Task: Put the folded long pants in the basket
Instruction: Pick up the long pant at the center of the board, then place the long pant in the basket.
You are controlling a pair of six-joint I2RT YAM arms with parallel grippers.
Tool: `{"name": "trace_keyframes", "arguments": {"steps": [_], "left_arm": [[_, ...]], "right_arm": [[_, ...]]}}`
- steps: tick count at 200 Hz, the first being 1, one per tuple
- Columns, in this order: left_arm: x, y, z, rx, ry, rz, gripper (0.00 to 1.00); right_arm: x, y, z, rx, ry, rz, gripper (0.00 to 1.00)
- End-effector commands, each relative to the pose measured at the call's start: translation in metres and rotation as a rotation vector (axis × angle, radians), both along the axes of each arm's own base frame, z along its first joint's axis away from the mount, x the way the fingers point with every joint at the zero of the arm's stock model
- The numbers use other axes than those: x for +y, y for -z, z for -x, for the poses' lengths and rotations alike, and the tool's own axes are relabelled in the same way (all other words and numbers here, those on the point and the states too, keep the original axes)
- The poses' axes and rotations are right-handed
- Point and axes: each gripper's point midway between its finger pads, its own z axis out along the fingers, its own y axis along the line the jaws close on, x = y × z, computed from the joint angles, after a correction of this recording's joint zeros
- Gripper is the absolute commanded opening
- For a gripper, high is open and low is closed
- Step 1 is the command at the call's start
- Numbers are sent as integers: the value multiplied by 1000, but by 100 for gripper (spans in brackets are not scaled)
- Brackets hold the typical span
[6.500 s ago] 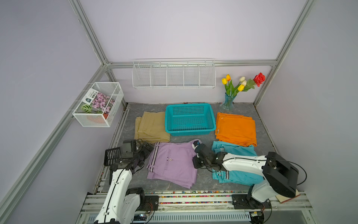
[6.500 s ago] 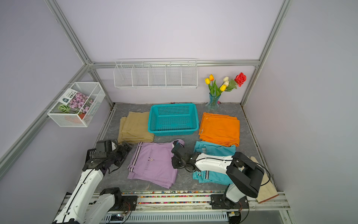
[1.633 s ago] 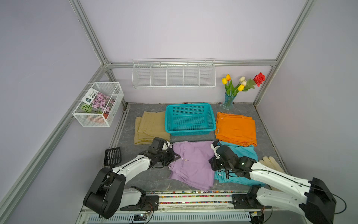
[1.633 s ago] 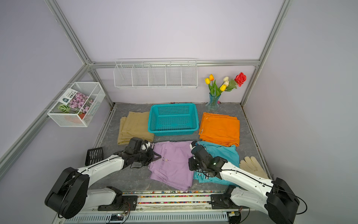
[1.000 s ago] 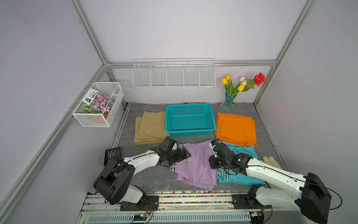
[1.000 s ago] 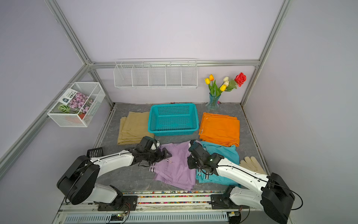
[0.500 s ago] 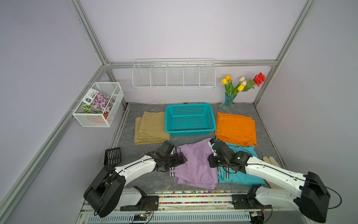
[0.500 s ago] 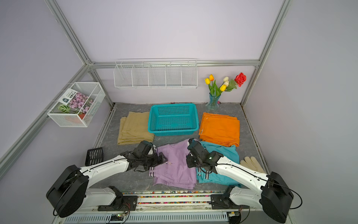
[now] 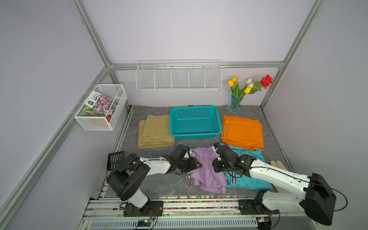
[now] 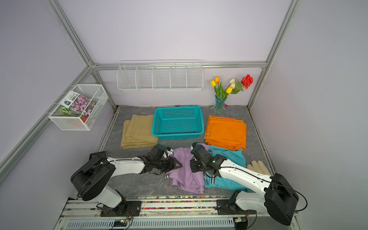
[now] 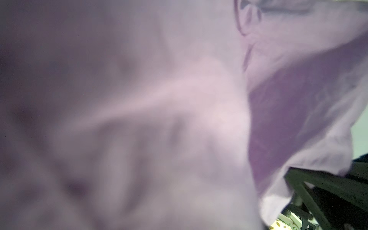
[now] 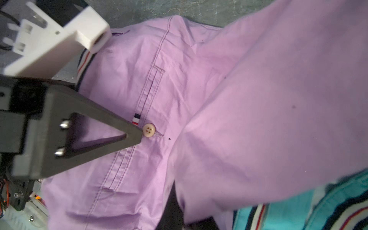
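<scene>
Right end effector (image 9: 216,148): fingers pressed together, pinching the far corner of the folded lilac cotton pants (image 9: 207,173); the cloth rises in a slack fold toward it.

Left end effector (image 9: 196,164): set at the opposite side edge of the same pants. One black triangular finger (image 12: 99,118) rests on the cloth just beside a pale round button (image 12: 149,130). I cannot tell whether it is clamped; lilac cloth smothers its wrist view.

The lilac pants lie rumpled on the grey marbled bench (image 9: 159,183) between the two end effectors. They overlap the teal striped-trim pants (image 9: 245,183) under the right arm.

The turquoise lattice plastic basket (image 9: 196,136) stands beyond both end effectors, apart from the lilac pants. Folded khaki pants (image 9: 155,131) lie beyond the left end effector, and folded orange pants (image 9: 242,131) beyond the right.
</scene>
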Motion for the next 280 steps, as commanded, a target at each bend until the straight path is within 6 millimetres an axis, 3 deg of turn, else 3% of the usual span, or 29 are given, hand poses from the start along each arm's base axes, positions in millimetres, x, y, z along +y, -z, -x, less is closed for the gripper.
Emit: {"name": "trace_keyframes", "arguments": {"steps": [1,34,57,76,90,127,157,187,213,230,253,280], "left_arm": [[55,78,54,227,-9,-283,0],[53,84,52,230,-4,-283,0],[44,64,40,186,8,-278,0],[36,19,16,85,-14,-282,0],[31,-27,-2,0,-48,-263,0],[30,-130,-27,-163,-135,-196,0],[38,-190,-56,-255,-182,-166,0],[66,-232,-108,-294,-276,-108,0],[83,-246,-154,-327,-336,-171,0],[78,-237,-187,-290,-325,-158,0],[74,-207,-235,-183,-322,-150,0],[70,-187,-278,-207,-330,-199,0]], "right_arm": [[15,-14,-7,-38,-13,-55,0],[13,-22,-8,-63,-6,-62,0],[12,-38,-14,-93,3,-55,0],[18,-65,-21,-123,-5,-74,0],[27,-90,-24,-144,-25,-109,0],[45,-156,-34,-245,-77,-200,0],[55,-202,-49,-288,-95,-228,0],[63,-215,-89,-261,-82,-252,0],[63,-209,-142,-228,-45,-271,0],[59,-200,-181,-200,-3,-282,0],[54,-184,-229,-165,39,-282,0],[46,-163,-280,-132,48,-291,0]]}}
